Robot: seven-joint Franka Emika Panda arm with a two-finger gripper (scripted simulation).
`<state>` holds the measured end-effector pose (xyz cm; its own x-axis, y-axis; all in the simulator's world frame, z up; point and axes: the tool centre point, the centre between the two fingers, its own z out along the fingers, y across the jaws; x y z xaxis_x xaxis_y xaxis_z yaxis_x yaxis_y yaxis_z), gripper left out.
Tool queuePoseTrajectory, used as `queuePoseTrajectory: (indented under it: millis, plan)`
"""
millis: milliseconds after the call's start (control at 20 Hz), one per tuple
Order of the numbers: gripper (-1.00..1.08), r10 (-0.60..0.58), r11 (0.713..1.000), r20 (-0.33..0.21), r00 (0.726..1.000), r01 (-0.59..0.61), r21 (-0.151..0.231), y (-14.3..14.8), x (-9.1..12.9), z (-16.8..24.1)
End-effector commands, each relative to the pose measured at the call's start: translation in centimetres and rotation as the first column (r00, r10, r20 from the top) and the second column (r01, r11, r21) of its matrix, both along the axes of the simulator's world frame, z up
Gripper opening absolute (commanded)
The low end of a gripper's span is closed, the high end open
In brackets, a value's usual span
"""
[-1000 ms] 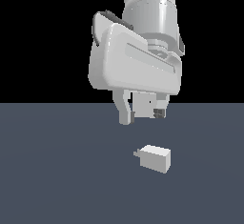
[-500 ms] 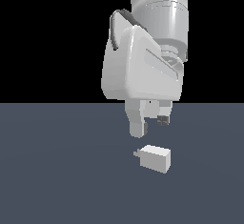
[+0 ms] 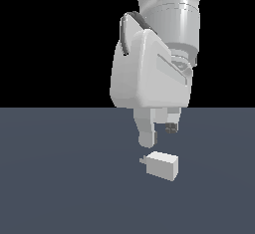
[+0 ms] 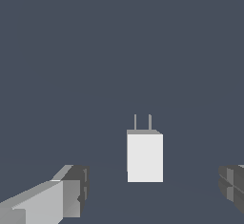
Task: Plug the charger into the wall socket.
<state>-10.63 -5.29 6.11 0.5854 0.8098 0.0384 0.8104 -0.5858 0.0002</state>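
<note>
The charger is a small grey-white block lying on the dark grey floor, its two thin prongs pointing toward the exterior view's left. My gripper hangs just above it, open, with nothing held. In the wrist view the charger lies between the two fingertips, prongs pointing away from the camera, and the gripper has not yet reached it. The wall socket is partly in view behind the gripper's fingers in the exterior view.
The dark grey floor stretches flat around the charger. Above the horizon line the background is black. The arm's bulky white hand fills the upper middle of the exterior view.
The gripper has moved toward the exterior view's right and come down closer to the charger. The charger has not moved.
</note>
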Motion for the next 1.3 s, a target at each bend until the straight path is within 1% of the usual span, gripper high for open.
queuePoseTrajectory:
  millis: [0, 450, 750, 800, 1250]
  plan:
    - [1.0, 0.001, 1.0, -0.001, 1.0, -0.001, 0.0, 0.0, 0.0, -0.4]
    - [1.0, 0.003, 1.0, 0.0, 1.0, -0.003, 0.0, 0.0, -0.1, -4.0]
    - [1.0, 0.003, 1.0, 0.0, 1.0, -0.003, 0.0, 0.0, -0.1, -4.9]
    - [-1.0, 0.003, 1.0, 0.0, 1.0, -0.003, 0.0, 0.0, -0.1, -4.9]
    - [-1.0, 0.003, 1.0, 0.0, 1.0, -0.003, 0.0, 0.0, -0.1, -4.9]
